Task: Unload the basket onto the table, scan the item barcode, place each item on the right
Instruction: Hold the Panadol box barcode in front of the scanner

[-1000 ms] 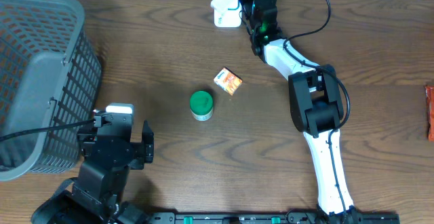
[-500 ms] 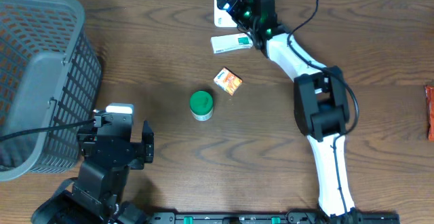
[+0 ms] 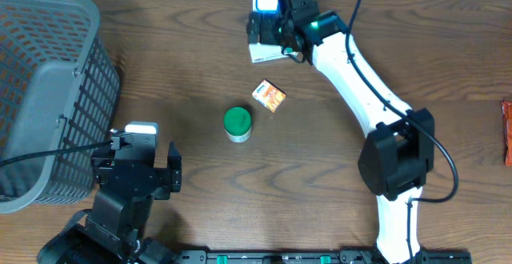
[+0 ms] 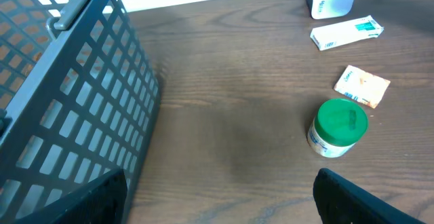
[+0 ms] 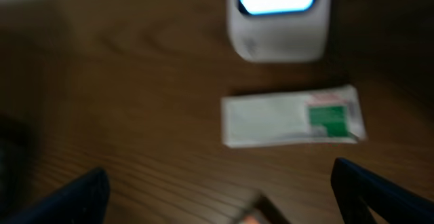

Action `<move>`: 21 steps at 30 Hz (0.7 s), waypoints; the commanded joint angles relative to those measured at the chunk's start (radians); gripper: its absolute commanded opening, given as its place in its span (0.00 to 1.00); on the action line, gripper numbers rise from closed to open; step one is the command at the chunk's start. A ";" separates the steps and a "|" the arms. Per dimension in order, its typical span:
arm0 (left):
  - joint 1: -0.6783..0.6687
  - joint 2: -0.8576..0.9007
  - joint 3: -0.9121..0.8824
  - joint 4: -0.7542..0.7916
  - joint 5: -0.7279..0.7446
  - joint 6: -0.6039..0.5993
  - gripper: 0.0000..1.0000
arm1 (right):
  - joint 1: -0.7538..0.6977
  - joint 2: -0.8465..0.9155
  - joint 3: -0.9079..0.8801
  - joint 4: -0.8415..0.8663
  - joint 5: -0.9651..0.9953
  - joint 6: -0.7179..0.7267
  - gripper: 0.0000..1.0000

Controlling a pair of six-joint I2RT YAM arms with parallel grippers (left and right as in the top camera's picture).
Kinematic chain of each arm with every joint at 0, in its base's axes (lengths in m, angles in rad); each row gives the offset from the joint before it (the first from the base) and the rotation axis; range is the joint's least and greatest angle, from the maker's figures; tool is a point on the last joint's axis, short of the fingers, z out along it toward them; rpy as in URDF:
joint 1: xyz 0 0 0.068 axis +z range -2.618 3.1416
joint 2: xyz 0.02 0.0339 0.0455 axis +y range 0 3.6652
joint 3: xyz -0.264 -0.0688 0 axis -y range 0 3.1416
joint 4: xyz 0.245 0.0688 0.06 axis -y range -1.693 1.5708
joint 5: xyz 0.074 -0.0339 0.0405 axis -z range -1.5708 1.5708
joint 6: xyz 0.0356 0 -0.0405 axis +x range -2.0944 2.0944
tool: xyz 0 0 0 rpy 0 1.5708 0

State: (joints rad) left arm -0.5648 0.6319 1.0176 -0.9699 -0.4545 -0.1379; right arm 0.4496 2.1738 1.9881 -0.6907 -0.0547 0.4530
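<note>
Two arms share this table, and only the right one is at work. At far left stands the grey mesh basket (image 3: pixel 48 96). Beside it the left gripper (image 3: pixel 140 164) hangs high with its jaws well apart and nothing between them. It is best left parked there, clear of the middle.

Toward the centre sit a green-lidded jar (image 3: pixel 237 124) and, just up and right of it, a small orange-and-white packet (image 3: pixel 270 96), apart from each other and from the scanner.

Further right, at the far edge, the white barcode scanner (image 5: pixel 278 20) stands with its lit window facing the table. A flat white carton with a green mark (image 5: pixel 291 115) lies just in front of it, long side across, not touching it. The right gripper (image 5: pixel 220 173) hovers above this carton, spread fully wide and holding nothing.

The carton seems to be the item in hand. To do it well:
- Lower squarely and pinch across the narrow width near the middle, so it cannot swing.
- Lift, then tilt the printed face toward the window. Where the barcode sits is too blurred to tell.
- Keep the fingers off the printed face.

A red pack (image 3: pixel 506 132) shows at the far right edge.
</note>
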 commanded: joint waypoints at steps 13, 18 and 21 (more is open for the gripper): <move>-0.003 -0.004 -0.002 -0.002 -0.010 -0.006 0.88 | -0.082 0.168 -0.006 -0.003 -0.074 -0.340 0.99; -0.003 -0.004 -0.002 -0.002 -0.010 -0.006 0.88 | -0.092 0.198 -0.006 -0.003 -0.082 -0.574 0.99; -0.003 -0.004 -0.002 -0.002 -0.010 -0.006 0.88 | -0.098 0.198 -0.006 0.021 -0.082 -0.657 0.99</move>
State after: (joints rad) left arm -0.5652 0.6319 1.0176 -0.9699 -0.4549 -0.1379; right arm 0.3668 2.3787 1.9797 -0.6884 -0.1097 -0.0368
